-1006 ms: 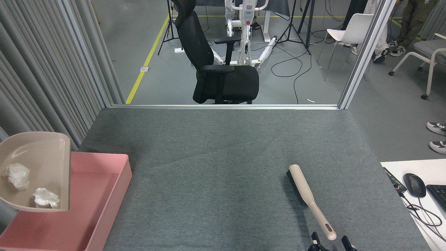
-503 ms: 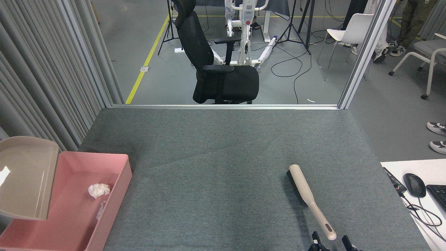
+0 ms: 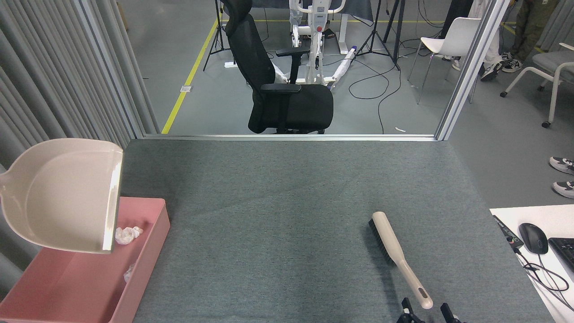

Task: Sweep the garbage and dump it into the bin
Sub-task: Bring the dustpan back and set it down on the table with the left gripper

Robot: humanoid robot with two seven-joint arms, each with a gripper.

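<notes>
The shallow pink plastic bin [image 3: 148,251] sits at the grey table's [image 3: 287,202] left edge — two crumpled white tissue wads [image 3: 128,234] lie inside. Above it hangs an empty beige dustpan [image 3: 67,193]. Right gripper [image 3: 426,314] fingers stand apart, holding nothing — left gripper out of sight.

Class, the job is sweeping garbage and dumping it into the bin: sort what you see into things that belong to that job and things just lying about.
Belongs to the job:
- beige dustpan, raised over the bin
- pink bin
- tissue wads inside the bin
- brush lying on the grey table

Just lying about:
- black office chair
- white chair
- computer mouse
- keyboard
</notes>
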